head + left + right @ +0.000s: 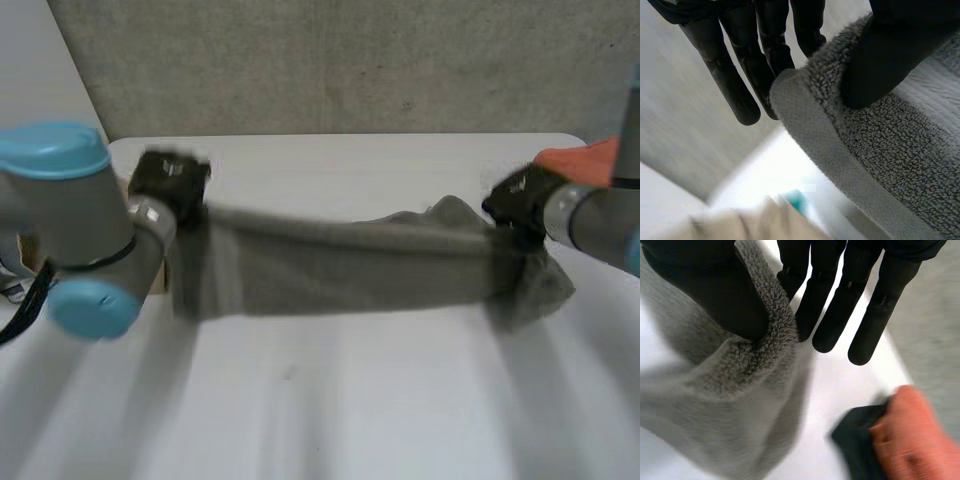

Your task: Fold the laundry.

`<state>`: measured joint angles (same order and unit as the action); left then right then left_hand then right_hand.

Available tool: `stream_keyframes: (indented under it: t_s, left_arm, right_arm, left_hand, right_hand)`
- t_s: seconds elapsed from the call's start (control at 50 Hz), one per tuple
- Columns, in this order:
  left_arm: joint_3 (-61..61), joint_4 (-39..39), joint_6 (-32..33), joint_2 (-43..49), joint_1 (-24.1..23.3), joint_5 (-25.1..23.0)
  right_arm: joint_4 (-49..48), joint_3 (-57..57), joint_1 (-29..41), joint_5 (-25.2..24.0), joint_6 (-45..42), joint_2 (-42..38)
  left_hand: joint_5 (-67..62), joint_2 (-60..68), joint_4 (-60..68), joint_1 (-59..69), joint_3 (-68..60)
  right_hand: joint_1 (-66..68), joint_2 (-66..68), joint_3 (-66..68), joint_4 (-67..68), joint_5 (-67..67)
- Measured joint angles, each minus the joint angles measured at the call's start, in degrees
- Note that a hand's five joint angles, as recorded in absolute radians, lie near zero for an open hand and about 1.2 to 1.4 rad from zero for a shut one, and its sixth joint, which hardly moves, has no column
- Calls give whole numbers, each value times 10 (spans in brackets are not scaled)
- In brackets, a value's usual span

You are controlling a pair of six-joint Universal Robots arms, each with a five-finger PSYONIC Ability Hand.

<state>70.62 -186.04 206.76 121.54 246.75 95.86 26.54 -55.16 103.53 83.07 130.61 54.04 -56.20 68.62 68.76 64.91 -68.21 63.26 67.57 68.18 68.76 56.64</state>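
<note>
Over the white table [320,400] we see a grey towel [340,265] stretched in a sagging band between both hands. At its left end the left hand [890,50] pinches the hemmed edge, thumb pressed on the pile against straight fingers [735,80]. At its right end the right hand [705,285] grips likewise, thumb on the towel with the fingers straight behind it, and loose towel hangs below. An orange cloth [910,435] and a dark cloth [860,440] lie near the right hand.

A white table [330,400] stands against a speckled grey wall [350,60] — plain, evenly lit.
</note>
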Motion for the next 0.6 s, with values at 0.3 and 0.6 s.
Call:
stream_keyframes:
  t_s: [0.3, 0.6]
  left_arm:
    - [-256, -257, 2, 6, 0, 54]
    - [65, -229, -22, -30, 19, 18]
  right_arm:
    - [-375, 152, 9, -49, 93, 24]
    - [-251, -4, -4, -139, 41, 1]
  left_hand:
    - [0, 0, 2, 0, 0]
    - [0, 0, 2, 3, 0]
  right_hand:
    - [0, 0, 1, 0, 14]
    - [0, 1, 1, 1, 16]
